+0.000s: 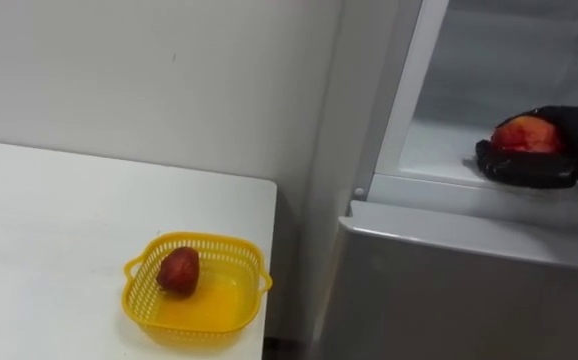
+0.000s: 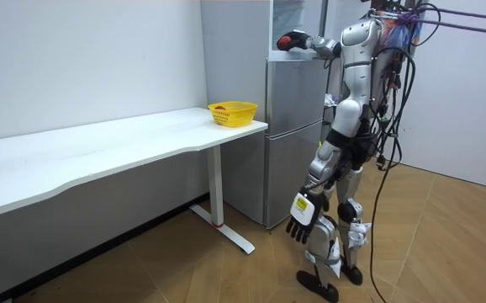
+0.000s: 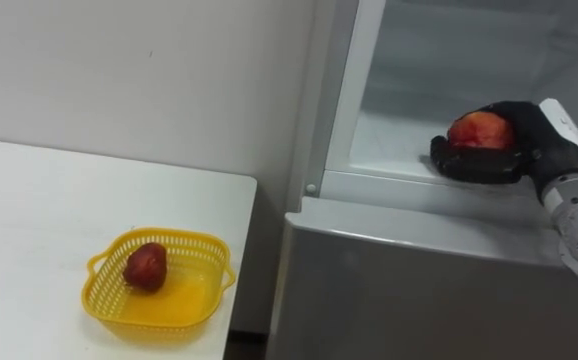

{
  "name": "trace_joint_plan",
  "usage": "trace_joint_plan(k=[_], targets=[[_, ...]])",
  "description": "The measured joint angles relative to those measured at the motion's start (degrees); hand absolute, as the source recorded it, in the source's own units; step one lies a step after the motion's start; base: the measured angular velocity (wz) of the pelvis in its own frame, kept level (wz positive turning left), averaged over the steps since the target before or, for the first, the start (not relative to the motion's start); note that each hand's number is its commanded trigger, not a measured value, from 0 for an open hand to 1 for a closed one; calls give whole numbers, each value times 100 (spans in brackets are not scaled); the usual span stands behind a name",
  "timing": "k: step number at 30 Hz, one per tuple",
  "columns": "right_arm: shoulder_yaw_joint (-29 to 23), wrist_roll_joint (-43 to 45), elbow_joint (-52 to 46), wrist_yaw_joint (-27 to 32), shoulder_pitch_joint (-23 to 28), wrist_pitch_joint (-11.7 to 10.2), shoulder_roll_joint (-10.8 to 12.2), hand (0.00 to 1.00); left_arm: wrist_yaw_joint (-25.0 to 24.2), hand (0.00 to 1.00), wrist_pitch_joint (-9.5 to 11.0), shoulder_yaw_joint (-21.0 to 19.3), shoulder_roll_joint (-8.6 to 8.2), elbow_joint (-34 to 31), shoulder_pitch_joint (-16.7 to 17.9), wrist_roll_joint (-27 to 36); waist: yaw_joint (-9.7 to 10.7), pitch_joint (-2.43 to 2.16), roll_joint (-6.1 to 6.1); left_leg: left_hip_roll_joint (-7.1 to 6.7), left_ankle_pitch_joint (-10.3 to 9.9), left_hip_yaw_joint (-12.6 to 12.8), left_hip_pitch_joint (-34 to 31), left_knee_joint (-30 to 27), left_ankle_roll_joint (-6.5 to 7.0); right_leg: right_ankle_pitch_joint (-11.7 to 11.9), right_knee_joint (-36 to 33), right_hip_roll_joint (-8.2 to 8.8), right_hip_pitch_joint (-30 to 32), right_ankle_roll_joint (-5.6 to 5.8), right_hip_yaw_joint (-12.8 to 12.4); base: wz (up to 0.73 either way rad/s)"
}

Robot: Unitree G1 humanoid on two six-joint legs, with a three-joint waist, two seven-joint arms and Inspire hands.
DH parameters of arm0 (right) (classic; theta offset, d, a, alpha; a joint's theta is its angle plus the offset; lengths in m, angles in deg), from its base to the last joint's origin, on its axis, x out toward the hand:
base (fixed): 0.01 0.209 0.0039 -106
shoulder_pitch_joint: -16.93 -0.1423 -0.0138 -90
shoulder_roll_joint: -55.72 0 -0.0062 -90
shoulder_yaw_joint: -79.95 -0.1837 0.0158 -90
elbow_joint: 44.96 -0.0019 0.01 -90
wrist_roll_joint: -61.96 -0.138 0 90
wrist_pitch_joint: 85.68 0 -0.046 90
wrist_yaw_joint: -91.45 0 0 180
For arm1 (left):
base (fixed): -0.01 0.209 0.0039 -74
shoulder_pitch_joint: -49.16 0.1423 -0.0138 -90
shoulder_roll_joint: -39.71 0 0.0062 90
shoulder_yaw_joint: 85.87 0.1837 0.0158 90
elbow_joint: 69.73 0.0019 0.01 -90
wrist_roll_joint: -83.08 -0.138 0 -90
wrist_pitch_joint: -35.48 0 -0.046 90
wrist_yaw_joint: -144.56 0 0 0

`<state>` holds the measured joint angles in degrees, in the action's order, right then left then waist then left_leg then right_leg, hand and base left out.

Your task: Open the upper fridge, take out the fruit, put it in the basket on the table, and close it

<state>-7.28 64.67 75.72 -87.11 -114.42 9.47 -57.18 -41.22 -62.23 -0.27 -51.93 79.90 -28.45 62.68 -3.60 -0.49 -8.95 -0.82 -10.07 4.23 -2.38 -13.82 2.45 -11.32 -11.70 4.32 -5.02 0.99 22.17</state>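
We see the right hand (image 1: 537, 170) reaching into the open upper fridge compartment (image 1: 439, 150), fingers curled under and around a red-orange fruit (image 1: 527, 134). The fruit sits cupped in the hand, low over the compartment's white floor and near its front edge. We cannot tell whether the hand touches that floor. Below it is the closed grey lower door (image 1: 449, 290). On the white counter (image 1: 49, 230) just beside the fridge stands a yellow basket (image 1: 201, 238) near the counter's corner, with a dark red fruit (image 1: 179, 270) lying inside. In the room view we find the robot upright before the fridge, the left hand (image 2: 301, 219) hanging by its thigh, fingers relaxed and holding nothing.
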Motion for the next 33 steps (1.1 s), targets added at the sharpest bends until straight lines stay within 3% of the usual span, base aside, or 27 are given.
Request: trace_joint_plan(k=[23, 33], targets=[[60, -24, 14, -57, -44, -7, -12, 100, 14, 0, 7, 10, 20, 13, 1, 88, -6, 2, -39, -1, 1, -25, 4, 12, -1, 0, 1, -7, 2, 0, -17, 0], [209, -380, -469, 651, -39, -4, -8, 100, 76, 0, 21, 10, 32, 64, 87, 285, 17, 32, 12, 0, 0, -23, -28, 15, -1, 0, 5, -6, 22, 0, -2, 0]])
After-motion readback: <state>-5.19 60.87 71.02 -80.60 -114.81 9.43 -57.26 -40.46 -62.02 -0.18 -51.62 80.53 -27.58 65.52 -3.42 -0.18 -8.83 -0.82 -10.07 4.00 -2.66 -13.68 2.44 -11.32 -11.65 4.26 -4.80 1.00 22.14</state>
